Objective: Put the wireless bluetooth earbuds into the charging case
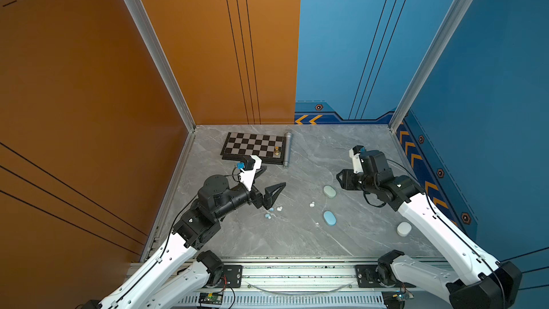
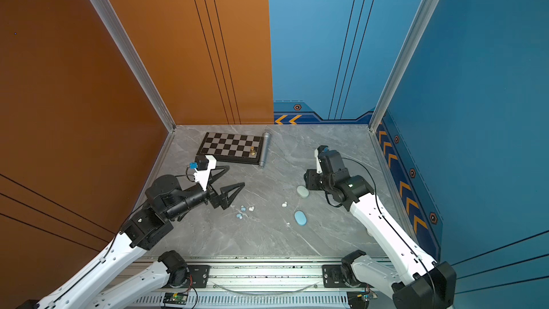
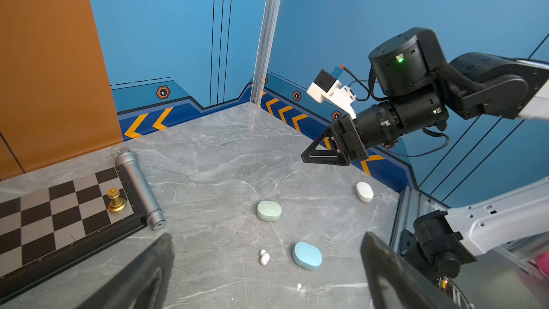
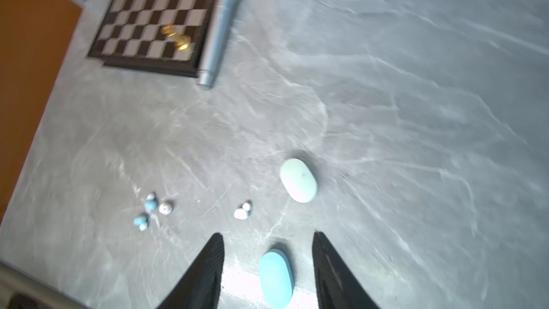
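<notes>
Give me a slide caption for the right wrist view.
Right gripper, jaws apart, frames the blue case; pale green case and earbuds beyond.

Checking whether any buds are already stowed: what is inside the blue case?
Nothing inside shows: the blue case lies shut, so its inside is covered. Blue buds lie loose on the table.
</notes>
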Tool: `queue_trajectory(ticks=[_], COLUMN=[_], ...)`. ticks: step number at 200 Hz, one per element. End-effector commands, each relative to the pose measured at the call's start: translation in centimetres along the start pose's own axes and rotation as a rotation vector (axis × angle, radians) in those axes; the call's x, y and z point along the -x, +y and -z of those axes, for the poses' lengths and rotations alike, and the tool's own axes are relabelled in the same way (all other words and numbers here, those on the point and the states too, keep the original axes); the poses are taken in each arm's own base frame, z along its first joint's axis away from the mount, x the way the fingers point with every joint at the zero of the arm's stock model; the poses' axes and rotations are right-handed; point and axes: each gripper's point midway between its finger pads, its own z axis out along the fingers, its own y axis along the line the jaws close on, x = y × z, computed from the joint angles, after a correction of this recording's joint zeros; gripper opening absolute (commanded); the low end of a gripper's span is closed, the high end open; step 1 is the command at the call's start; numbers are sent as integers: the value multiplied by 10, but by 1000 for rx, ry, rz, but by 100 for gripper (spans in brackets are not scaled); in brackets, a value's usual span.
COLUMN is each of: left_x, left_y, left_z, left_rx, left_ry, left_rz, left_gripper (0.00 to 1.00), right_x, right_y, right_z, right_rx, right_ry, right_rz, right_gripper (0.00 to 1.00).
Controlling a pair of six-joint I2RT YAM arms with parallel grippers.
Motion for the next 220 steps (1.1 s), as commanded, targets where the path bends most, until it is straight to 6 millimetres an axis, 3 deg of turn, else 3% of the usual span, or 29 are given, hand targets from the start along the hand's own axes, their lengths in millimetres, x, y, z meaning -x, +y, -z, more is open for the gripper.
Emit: queue_trajectory(ticks=[1, 19, 49, 97, 129, 180, 220], left_x=[3, -3, -17, -44, -54, -61, -63], left_y=[2, -13, -36, -64, -78, -82, -79], left_z=[-2, -6, -16, -35, -43, -45, -41], left_rx=[-9, -100, -236, -346, -394, -407, -387], left_ry=[-39, 6, 125, 226, 263, 281, 282], left_rz=[45, -1, -54, -116, -132, -134, -136], left_gripper=[98, 98, 99, 99, 99, 99, 99], right_x=[-39, -40, -46, -79, -89, -110, -131], right_y=[-71, -96, -134, -190, -213, -246, -256], right_z=[-7, -3, 15, 32, 36, 40, 26], right_rx=[-221, -291, -440, -673, -772, -895, -878], right_ry=[108, 91, 101, 139, 159, 214, 256], right_rz=[-449, -530, -508, -520, -559, -594, -708], right_gripper=[47, 46, 61, 79, 87, 98, 100])
